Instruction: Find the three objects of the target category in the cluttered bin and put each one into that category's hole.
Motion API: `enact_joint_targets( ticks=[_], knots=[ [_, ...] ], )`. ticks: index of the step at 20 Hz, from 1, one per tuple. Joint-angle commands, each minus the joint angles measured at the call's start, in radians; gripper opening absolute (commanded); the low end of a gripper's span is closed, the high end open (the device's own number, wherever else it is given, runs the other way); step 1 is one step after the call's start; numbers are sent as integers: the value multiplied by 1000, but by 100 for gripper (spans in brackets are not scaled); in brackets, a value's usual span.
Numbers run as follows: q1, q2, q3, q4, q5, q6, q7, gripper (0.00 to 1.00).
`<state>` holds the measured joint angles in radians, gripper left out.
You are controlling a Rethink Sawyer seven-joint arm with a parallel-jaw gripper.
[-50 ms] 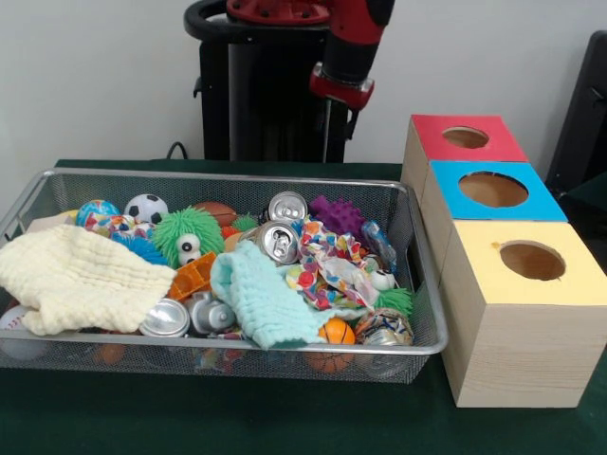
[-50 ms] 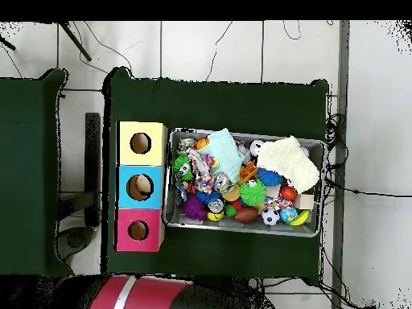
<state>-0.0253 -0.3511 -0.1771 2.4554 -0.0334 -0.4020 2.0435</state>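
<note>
At twelve o'clock above the bin [image 1: 417,204] our arm [image 1: 353,47] hangs; its gripper's state we cannot tell. Cloths [image 1: 81,275] bury cans [image 1: 278,241], so we risk snagging fabric.

Red-and-black robot arm [image 1: 353,43]: glossy red shell on the upper casing, black joint segment, red collar band at the lower end. Thin grey metal rod [image 1: 326,131] below the collar. Black curved ring [image 1: 211,24] at the arm's upper joint. Black box-shaped pedestal [image 1: 261,100]. From overhead, red rounded base [image 2: 129,293] carrying a pale grey stripe beside black housing.
</note>
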Motion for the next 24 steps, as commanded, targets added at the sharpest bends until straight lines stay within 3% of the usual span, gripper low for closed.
enact_joint_targets(
  ticks=[1,4,10,16,22,24],
  knots=[
    [44,-510,-41,47,49,334,56,100],
    [99,-574,-57,14,60,462,73,100],
    [183,-558,-51,-68,83,594,139,100],
    [198,-442,30,-82,109,468,196,100],
    [289,-385,13,-101,168,474,224,100],
    [305,-348,19,-108,188,436,236,100]
  ],
)
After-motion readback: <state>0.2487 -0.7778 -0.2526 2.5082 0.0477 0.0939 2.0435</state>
